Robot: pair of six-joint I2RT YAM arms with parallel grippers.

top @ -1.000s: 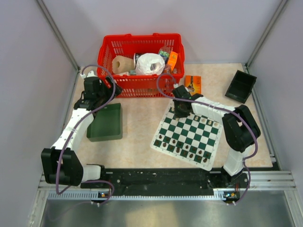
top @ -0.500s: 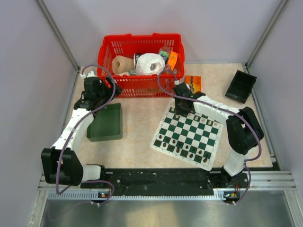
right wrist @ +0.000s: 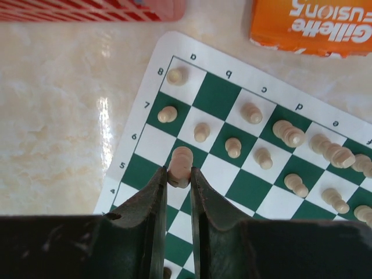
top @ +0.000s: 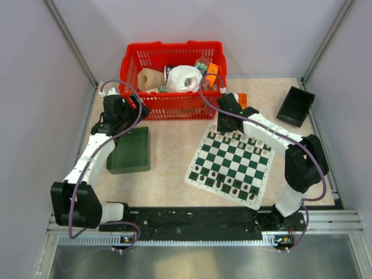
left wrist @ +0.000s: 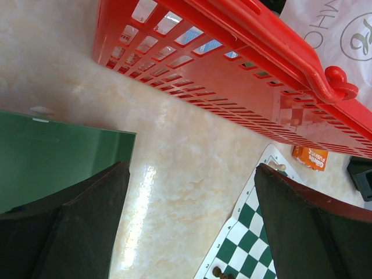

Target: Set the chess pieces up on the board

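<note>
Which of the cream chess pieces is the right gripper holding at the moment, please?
The cream piece pinched between the right gripper's fingers, near the board's left edge; the other cream pieces stand free on their squares.

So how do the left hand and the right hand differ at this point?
The left hand is wide open and empty; the right hand is shut on a cream chess piece. The left hand is over bare tabletop beside the green tray; the right hand is over the board. Both have dark fingers.
</note>
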